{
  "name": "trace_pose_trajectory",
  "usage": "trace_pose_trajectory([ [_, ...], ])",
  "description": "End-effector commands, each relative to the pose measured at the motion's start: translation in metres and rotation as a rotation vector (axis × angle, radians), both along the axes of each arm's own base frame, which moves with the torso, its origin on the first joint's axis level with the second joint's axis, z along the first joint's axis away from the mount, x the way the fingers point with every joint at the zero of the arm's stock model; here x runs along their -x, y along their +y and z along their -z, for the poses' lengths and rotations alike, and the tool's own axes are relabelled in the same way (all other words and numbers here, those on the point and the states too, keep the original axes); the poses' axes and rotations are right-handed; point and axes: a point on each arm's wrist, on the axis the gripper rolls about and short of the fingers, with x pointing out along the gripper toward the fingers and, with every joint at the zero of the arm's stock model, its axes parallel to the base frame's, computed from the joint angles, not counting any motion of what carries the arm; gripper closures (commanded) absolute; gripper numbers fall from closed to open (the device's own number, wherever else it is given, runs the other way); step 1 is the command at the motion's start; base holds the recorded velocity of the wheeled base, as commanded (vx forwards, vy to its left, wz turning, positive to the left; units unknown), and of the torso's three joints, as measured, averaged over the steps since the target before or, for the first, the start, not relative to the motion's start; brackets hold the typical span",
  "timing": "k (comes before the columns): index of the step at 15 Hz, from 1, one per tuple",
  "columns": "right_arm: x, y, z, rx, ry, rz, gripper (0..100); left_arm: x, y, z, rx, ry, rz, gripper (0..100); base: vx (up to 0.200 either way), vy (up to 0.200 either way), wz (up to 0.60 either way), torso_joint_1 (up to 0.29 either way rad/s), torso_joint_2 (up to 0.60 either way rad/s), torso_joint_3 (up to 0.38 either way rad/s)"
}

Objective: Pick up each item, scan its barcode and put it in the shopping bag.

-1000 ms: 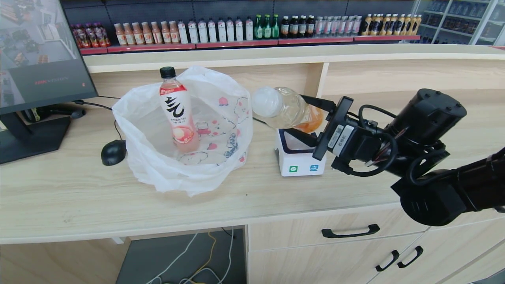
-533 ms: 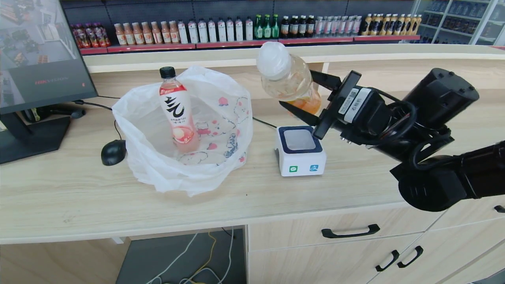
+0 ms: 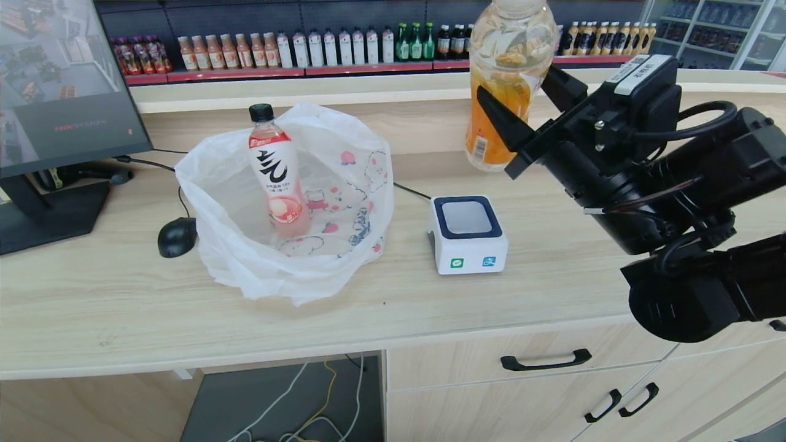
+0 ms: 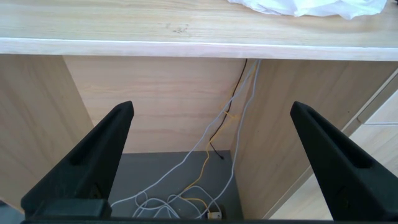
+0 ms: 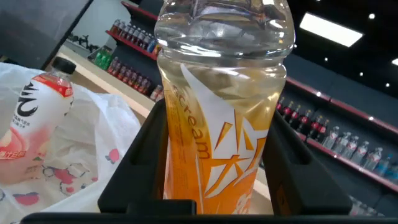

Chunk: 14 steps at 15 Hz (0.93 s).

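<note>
My right gripper (image 3: pixel 525 107) is shut on an orange drink bottle (image 3: pixel 506 80), held upright in the air above and behind the white barcode scanner (image 3: pixel 466 234). The same orange drink bottle (image 5: pixel 221 124) sits between the black fingers in the right wrist view. A white shopping bag (image 3: pixel 288 202) stands open on the counter to the left of the scanner, with a pink drink bottle (image 3: pixel 276 172) upright inside it. That pink drink bottle (image 5: pixel 34 124) and shopping bag (image 5: pixel 93 155) show beyond the held bottle. My left gripper (image 4: pixel 211 155) hangs open above and in front of the counter's front edge, with nothing between its fingers.
A monitor (image 3: pixel 61 92) on a black stand sits at the far left, with a black mouse (image 3: pixel 177 236) beside the bag. Shelves of bottles (image 3: pixel 381 43) line the back wall. Drawers with black handles (image 3: pixel 545 361) sit under the counter (image 3: pixel 123 307). Cables (image 4: pixel 205 162) hang beneath it.
My right gripper has lifted the orange drink bottle off the scanner and turned it from lying tilted to upright, higher and to the right. The bag and pink bottle have not moved.
</note>
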Motion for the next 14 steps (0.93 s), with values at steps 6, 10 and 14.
trace_pose_trajectory([
  [6,-0.011,-0.040,0.014,-0.173,0.210,0.007,100,0.000,0.000,0.000,-0.003,0.000,0.002,0,0.000,0.000,0.00,0.000,0.00,0.000],
  [10,-0.004,-0.040,0.027,-0.467,0.377,0.133,100,0.000,0.000,0.000,-0.001,0.000,0.002,0,0.000,0.000,0.00,0.000,0.00,0.000],
  [14,-0.006,-0.040,0.029,-0.495,0.389,0.149,100,0.000,0.000,0.000,0.003,0.000,-0.001,0,-0.200,0.000,0.00,0.008,0.01,0.001],
])
